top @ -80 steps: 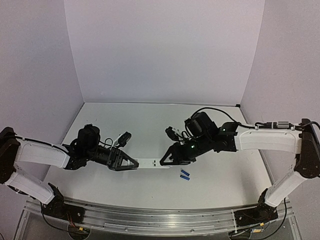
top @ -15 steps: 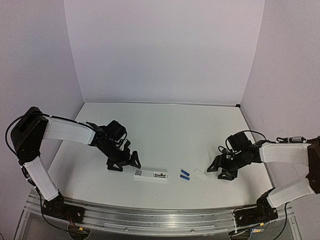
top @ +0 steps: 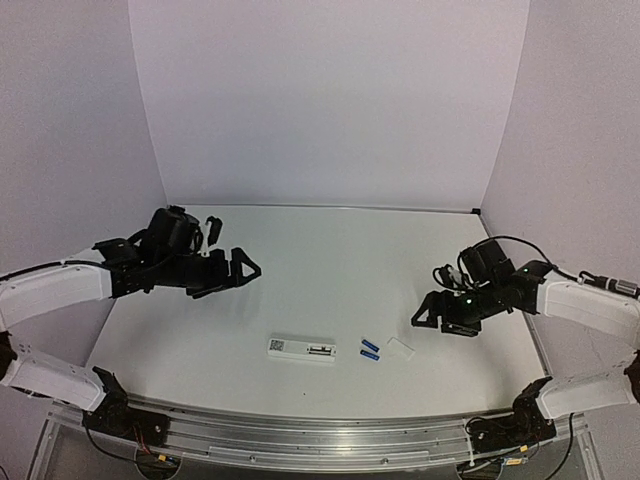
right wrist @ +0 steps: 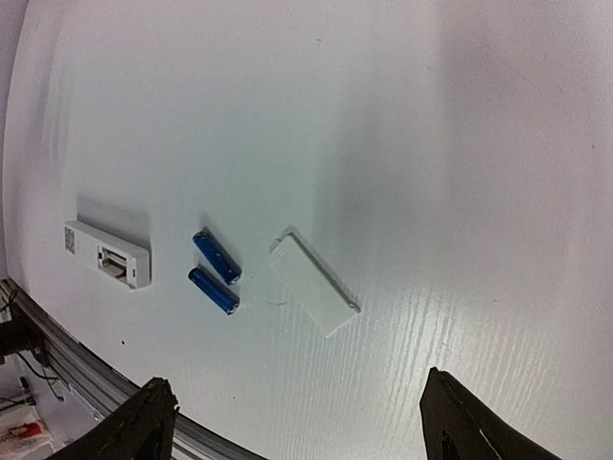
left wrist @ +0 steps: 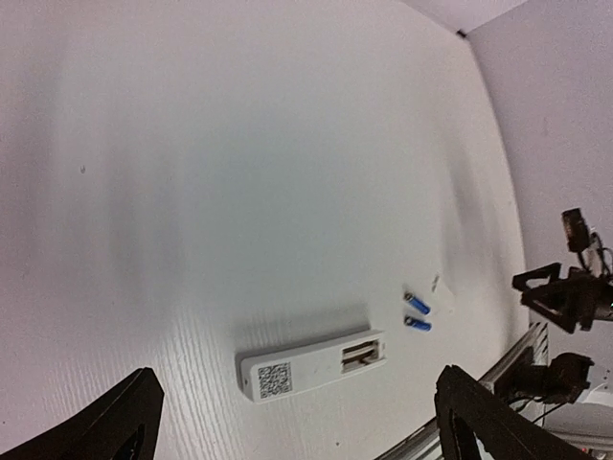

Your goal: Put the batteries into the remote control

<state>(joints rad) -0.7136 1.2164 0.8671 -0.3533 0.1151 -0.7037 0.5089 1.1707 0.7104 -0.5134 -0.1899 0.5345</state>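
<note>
Surface: white table [top: 330,250], pale walls on the left, back and right, arm rail along the near edge.
Remote control [top: 301,349]: flat near the front edge, back side up, battery bay open and empty.
Batteries [top: 369,349]: two blue cells side by side, just right of the remote's bay end, apart from it.
Cover [top: 400,348]: flat white piece just right of the cells.
Left gripper [top: 230,255]: raised over the left rear, fingers spread wide, empty.
Right gripper [top: 432,295]: raised right of the cover, fingers spread, empty.
Step in hand: likely the pick of the first cell.
Method: descend vertically, clamp one cell at mid-length, avoid its close neighbour, steady the remote with the other arm. Polarity marks cannot be read.
Clearance: open table behind and beside the parts. The front edge is near, so avoid any forward push.
</note>
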